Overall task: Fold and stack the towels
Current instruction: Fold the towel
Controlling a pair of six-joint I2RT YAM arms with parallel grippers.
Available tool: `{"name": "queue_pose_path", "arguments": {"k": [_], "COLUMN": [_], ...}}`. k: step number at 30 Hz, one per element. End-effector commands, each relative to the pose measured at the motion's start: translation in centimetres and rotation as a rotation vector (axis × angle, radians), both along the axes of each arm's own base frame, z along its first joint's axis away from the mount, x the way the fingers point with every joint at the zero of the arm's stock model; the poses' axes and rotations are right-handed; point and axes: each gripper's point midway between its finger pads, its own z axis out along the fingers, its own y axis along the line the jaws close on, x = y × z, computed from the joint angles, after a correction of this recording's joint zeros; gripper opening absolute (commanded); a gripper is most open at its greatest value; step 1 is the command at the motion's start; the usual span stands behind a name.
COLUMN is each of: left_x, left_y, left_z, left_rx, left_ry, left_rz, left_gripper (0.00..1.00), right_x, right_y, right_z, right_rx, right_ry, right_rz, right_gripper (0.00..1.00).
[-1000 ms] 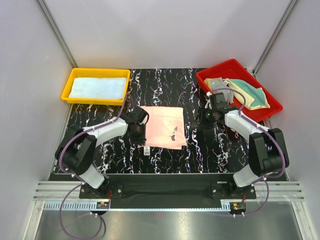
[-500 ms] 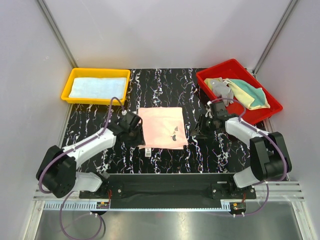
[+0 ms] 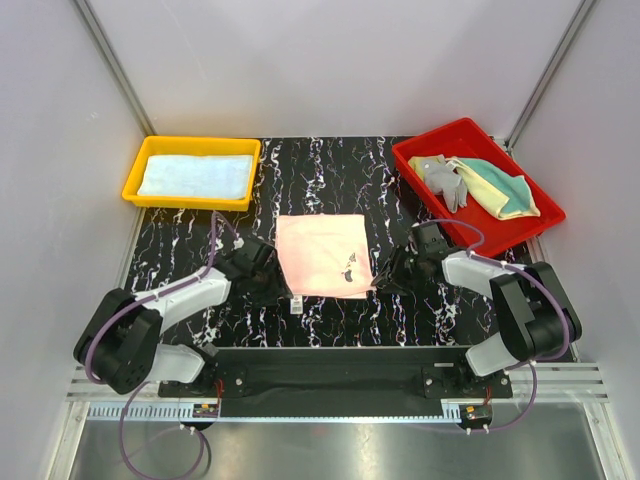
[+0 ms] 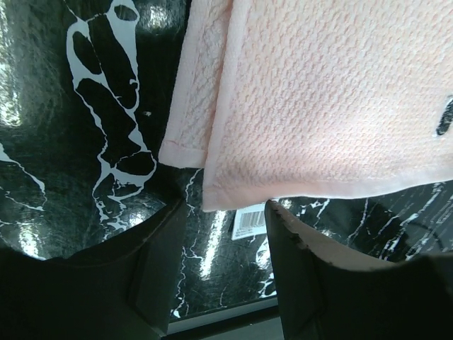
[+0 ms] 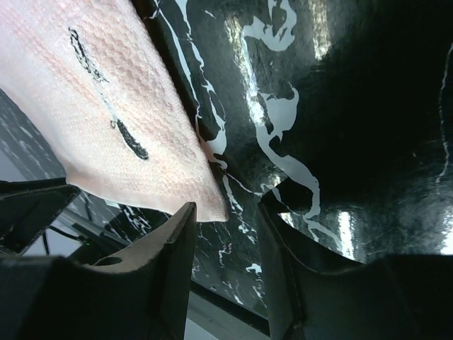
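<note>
- From above, the pink towel (image 3: 322,255) lies flat in the middle of the table (image 3: 330,170). The left pincer (image 3: 272,283) is at its near-left corner and the right pincer (image 3: 383,280) at its near-right corner. A light blue towel (image 3: 195,175) sits folded in the yellow tray (image 3: 190,143), and other towels (image 3: 490,185) are heaped in the red tray (image 3: 440,135).
- At the left wrist, the jaws stand apart around the corner, gripping nothing. The cloth seems doubled over there, though I can't be sure. A white label (image 4: 248,221) pokes out beneath.
- At the right wrist, the jaws are likewise apart, with the corner tip between them, unpinched.
- The cloth looks light, limp and waffle-textured. It should sag and drag, so pinching both near corners, hem included, seems best.
</note>
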Motion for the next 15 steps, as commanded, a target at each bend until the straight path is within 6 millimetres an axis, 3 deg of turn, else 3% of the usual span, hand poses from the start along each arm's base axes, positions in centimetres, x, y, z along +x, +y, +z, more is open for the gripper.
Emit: {"name": "queue_pose_path", "arguments": {"k": [1,7,15], "left_x": [0.96,0.87,0.41], "left_y": [-0.76,-0.68,-0.1], "left_z": [0.8,0.48,0.16], "left_rx": [-0.074,-0.086,-0.066], "left_ry": [-0.042,-0.044,-0.027], "left_rz": [0.042,0.058,0.08], "left_gripper": [0.54,0.53,0.48], "right_x": [0.9,0.92,0.81], "right_y": [0.65,1.12,1.32], "right_z": [-0.05,-0.39,-0.74], "right_rx": [0.033,0.033,0.046], "right_ry": [-0.018,-0.019,-0.018], "right_rz": [-0.064,-0.077,-0.082], "right_gripper": [0.46,0.45,0.34]}}
